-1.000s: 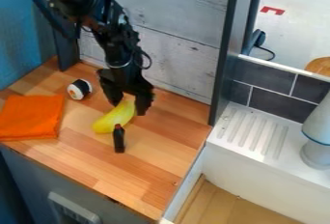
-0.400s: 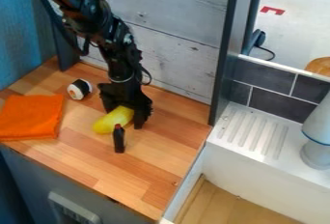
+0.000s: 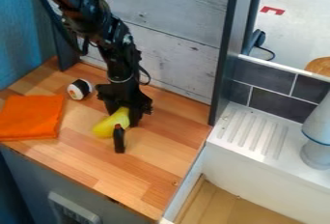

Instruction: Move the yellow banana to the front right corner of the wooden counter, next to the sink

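Note:
The gripper (image 3: pixel 124 115) is low over the wooden counter, pointing down, its fingers shut on the upper end of a yellow banana (image 3: pixel 108 126). The banana's far end is hidden by the gripper, while its near end shows at the lower left. A small dark bottle with a red cap (image 3: pixel 119 141) stands just in front of the banana. Behind and to the left is a black-and-white sushi roll (image 3: pixel 78 89) with an orange spot. A folded orange cloth (image 3: pixel 31 117) lies at the counter's left.
The wooden counter (image 3: pixel 145 170) meets a whitewashed plank wall (image 3: pixel 174 59) behind the arm. A dark upright post (image 3: pixel 226 59) rises at its back right corner. Farther right are a white sink ledge with grooves (image 3: pixel 251 131) and a pale grey object (image 3: pixel 316 141).
The gripper first moved down and toward the camera around the banana. Since then its fingers have drawn together on it, with the right finger moving left. The bottle, sushi roll and cloth have stayed put.

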